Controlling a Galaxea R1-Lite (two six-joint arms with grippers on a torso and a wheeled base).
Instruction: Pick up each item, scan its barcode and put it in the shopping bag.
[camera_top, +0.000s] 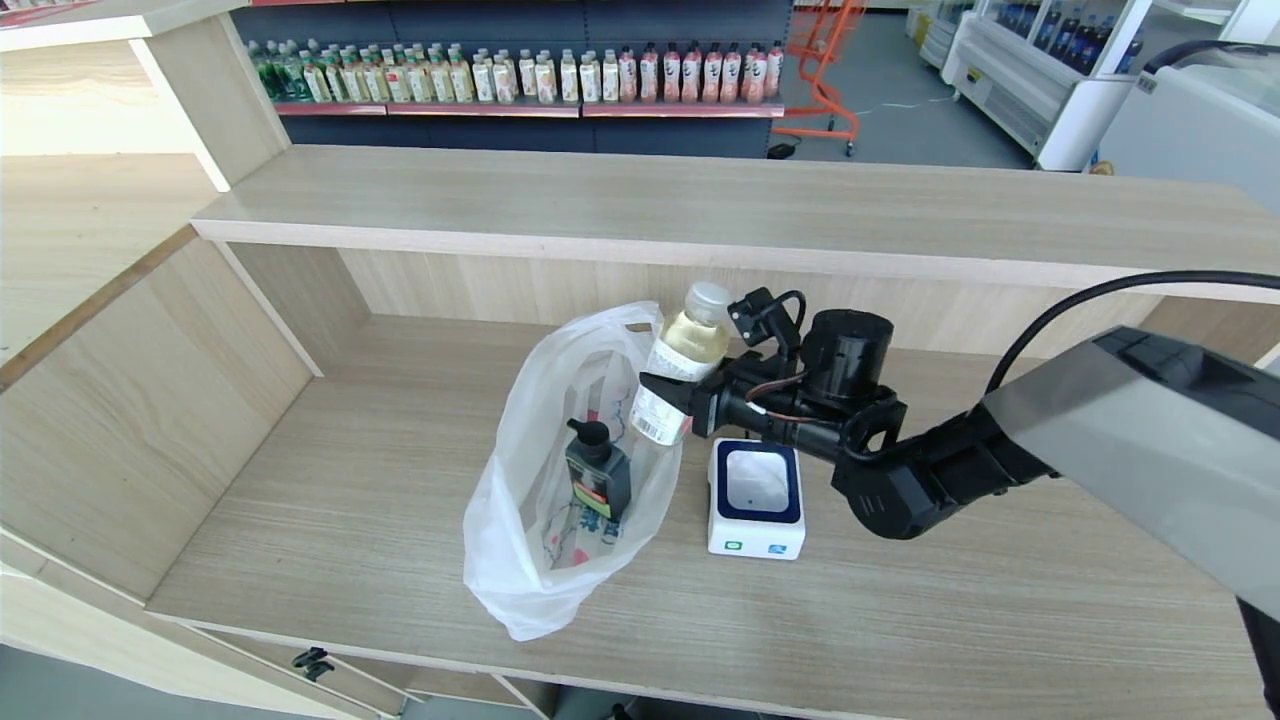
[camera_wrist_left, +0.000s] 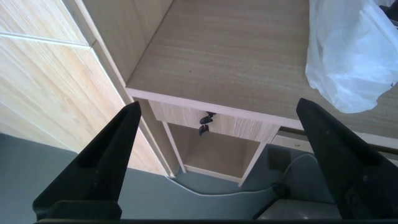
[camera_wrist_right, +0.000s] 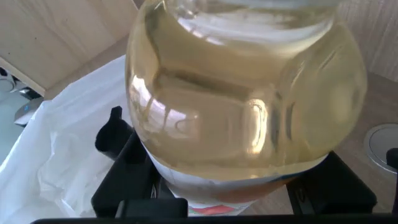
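I count 2 bottles: 1 pale drink bottle (camera_top: 685, 365), 1 dark pump bottle (camera_top: 598, 470). 1 shopping bag (camera_top: 520, 480). 1 scanner (camera_top: 756, 497). 1 counter (camera_top: 900, 620). Shelf bottles (camera_top: 520, 75) behind: too small to count.

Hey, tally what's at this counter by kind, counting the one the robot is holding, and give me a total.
Shopping bag: 1
Bottles: 2 (drink bottle held, dark bottle in the bag)
Scanner: 1
Total: 4

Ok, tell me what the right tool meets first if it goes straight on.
Probably the shopping bag: the right tool, shut on the bottle, points at its open rim, though depth is unclear.
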